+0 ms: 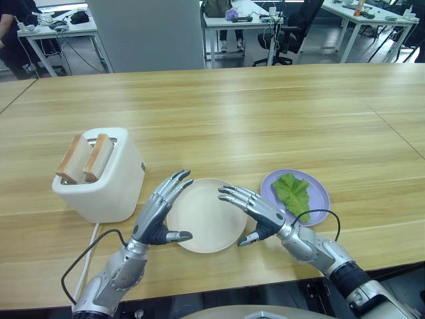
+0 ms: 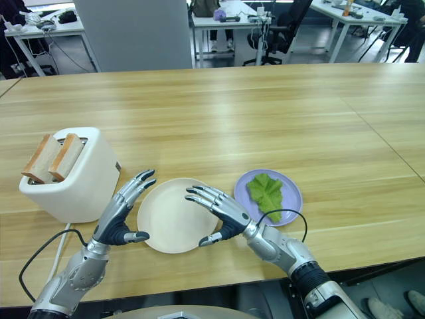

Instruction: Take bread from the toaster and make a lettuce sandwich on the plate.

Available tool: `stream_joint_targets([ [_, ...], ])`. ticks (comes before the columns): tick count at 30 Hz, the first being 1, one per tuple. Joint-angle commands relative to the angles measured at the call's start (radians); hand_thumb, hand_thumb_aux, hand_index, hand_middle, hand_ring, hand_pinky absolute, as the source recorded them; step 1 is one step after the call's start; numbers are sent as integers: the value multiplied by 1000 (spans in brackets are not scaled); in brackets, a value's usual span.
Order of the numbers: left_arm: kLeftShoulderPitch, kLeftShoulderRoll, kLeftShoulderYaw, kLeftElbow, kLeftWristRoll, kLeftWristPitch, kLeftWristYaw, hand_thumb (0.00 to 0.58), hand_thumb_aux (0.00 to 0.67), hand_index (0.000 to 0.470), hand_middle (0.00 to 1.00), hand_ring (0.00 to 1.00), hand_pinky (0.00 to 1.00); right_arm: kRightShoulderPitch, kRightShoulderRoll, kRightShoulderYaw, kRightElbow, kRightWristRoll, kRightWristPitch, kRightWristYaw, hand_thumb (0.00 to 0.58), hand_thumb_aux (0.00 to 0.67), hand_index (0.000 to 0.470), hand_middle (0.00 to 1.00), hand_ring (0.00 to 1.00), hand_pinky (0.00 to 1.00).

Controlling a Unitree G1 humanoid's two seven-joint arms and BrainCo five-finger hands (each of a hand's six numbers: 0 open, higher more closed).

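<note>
**Left eye view.** My left hand (image 1: pixel 159 212) hovers at the left rim of the cream plate (image 1: pixel 202 219). The fingers are spread and nearly straight, the thumb is turned inward, and nothing is in its hold. My right hand (image 1: pixel 255 209) hovers over the plate's right rim, palm down, fingers extended toward the left hand, also holding nothing. The plate lies bare between them on the table (image 1: pixel 265 119). The bread (image 1: pixel 85 158), two slices, stands upright in the slots of the toaster (image 1: pixel 109 186) and projects well above its top. The slices sit side by side, with their long edges running away from me. From my left hand the bread lies to the left, farther from me and higher, with the toaster body just beside that hand. The lettuce (image 1: pixel 293 193) rests on a purple plate (image 1: pixel 323 199) just beyond my right hand.

**Right eye view.** The same layout holds. The left hand (image 2: pixel 123 212) is beside the toaster's near right corner. The right hand (image 2: pixel 222 209) is between the cream plate and the lettuce. Both hands are open-fingered and unloaded.

**Reading.** No bread is on the plate yet, so I judge the task to be at its start. The left hand is clearly the nearer to the bread. The move will likely call for lifting that hand above the toaster top and pinching a slice across its thin faces, then drawing it straight up along the slot.
</note>
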Motion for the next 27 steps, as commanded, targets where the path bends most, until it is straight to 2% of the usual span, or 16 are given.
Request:
stream_joint_targets([
  [1,-9,9,7,27,2,-4,-9,0,0,0,0,0,0,-28,8,11,0,-21,14,12,0,0,0,0,0,0],
  [7,-34,4,2,61,11,4,-10,0,0,0,0,0,0,-45,9,14,34,-38,17,-9,0,0,0,0,0,0],
  [10,-59,-10,-2,67,27,86,-34,0,0,0,0,0,0,-35,-5,1,33,-38,24,-25,0,0,0,0,0,0],
  [12,-46,-24,18,-3,23,173,-64,0,0,0,0,0,0,-31,-13,-5,28,-35,26,-31,0,0,0,0,0,0],
  [16,10,-38,59,-253,-149,362,-222,0,0,0,0,0,0,-23,-26,-13,19,-27,30,-34,0,0,0,0,0,0],
  [20,18,-13,188,-478,-285,597,-350,0,0,0,0,0,0,-18,-29,-18,14,-26,37,-38,0,0,0,0,0,0],
  [24,-54,54,370,-574,-266,828,-409,0,0,0,0,0,0,-11,-28,-22,4,-27,53,-39,0,0,0,0,0,0],
  [27,-94,146,446,-551,-167,930,-441,0,0,0,0,0,0,-15,-23,-20,1,-27,68,-36,0,0,0,0,0,0],
])
